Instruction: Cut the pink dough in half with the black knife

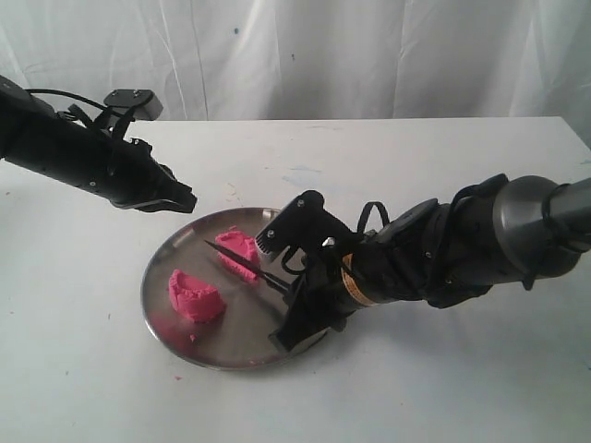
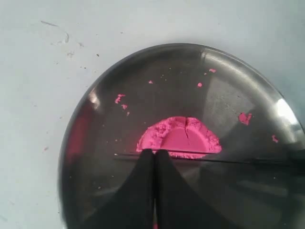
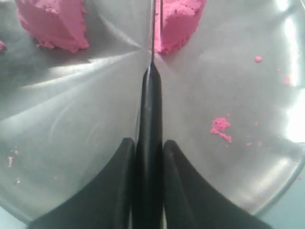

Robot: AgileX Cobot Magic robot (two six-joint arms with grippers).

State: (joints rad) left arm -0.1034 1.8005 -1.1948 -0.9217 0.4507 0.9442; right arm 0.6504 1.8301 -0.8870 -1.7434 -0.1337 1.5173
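Dough: pink dough [image 1: 196, 296] is in two half-lumps on the round steel plate [image 1: 175, 249], well apart from each other. In the exterior view one half sits toward the plate's left part, the other half [image 1: 239, 249] nearer the plate's far middle.
Knife: black knife [image 1: 242, 261] is held by its handle, blade pointing across the plate toward the left arm's side. The blade runs along the cut face of the far half, just beside or touching it; can't tell which. The other half is clear of the blade.
Right gripper: right gripper [image 3: 148, 143] is clamped on the knife handle [image 3: 149, 157], one finger on each side, low over the plate's near-right rim. Both halves lie ahead of its fingertips, one either side of the blade line.
Left gripper: left gripper [image 2: 154, 151] has its fingers pressed together, nothing between them. In the exterior view it hovers off the plate's far-left edge, apart from the dough. In its wrist view the fingertips overlap the blade line in front of one half [image 2: 180, 138].
Crumbs: small pink crumbs [image 3: 220, 128] are scattered on the plate.
Table: white table [image 1: 83, 369], plate resting on it.
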